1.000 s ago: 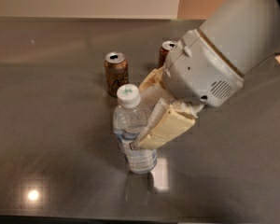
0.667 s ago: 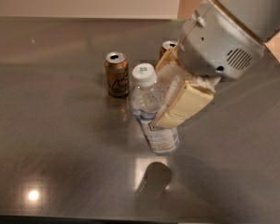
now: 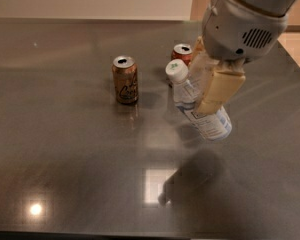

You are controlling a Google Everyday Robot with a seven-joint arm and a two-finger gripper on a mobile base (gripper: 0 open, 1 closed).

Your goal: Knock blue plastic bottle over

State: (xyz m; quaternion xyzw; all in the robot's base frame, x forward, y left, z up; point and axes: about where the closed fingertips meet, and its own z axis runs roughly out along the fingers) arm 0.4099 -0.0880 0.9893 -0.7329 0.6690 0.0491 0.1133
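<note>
The blue plastic bottle (image 3: 210, 124) is being gripped by the tool (image 3: 205, 92), which is being held at the right of the camera view, over the counter (image 3: 65, 149). The bottle is being clamped between the cream-coloured fingers (image 3: 219, 89): one is being pressed across the front of its body, while the other is mostly being hidden behind it. The bottle is being kept steeply tilted, with its white cap (image 3: 176, 70) pointing up and to the left and its base down and to the right. A dark shadow (image 3: 190, 176) is being cast on the counter below it. A gold-brown can (image 3: 125, 80) is being left upright to the left, apart from the bottle, and a red can (image 3: 181, 54) is being partly covered just behind the cap.
</note>
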